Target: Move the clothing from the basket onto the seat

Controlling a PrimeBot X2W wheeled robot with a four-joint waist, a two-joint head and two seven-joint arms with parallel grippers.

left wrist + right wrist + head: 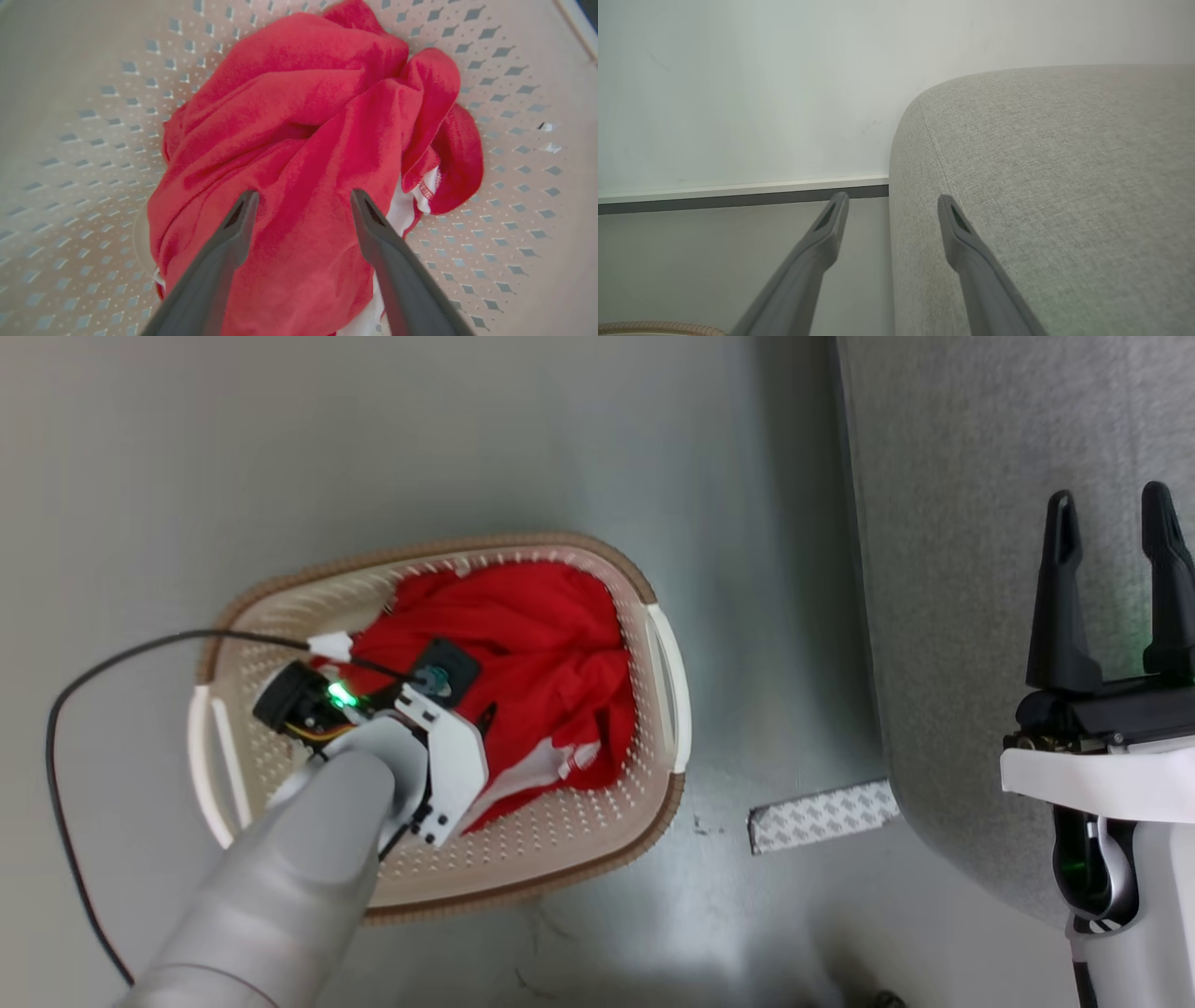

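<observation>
The bright red, white-panelled soft fabric garment (289,140) lies crumpled inside the oval cream-white perforated plastic basket (560,821), heaped from the middle toward the handle end nearest the large grey fabric-upholstered seat (980,616); none of it is on the seat. The left gripper (303,198) hangs close over the heap, fingers spread wide and holding nothing; contact cannot be confirmed. The right gripper (1111,504) sits over the seat's edge, likewise wide and empty. Assessment: the garment appears light, limp and not fragile, and will likely drape and trail when lifted. A raised fold at the heap's crest offers the best purchase; a single thin layer may slip.
</observation>
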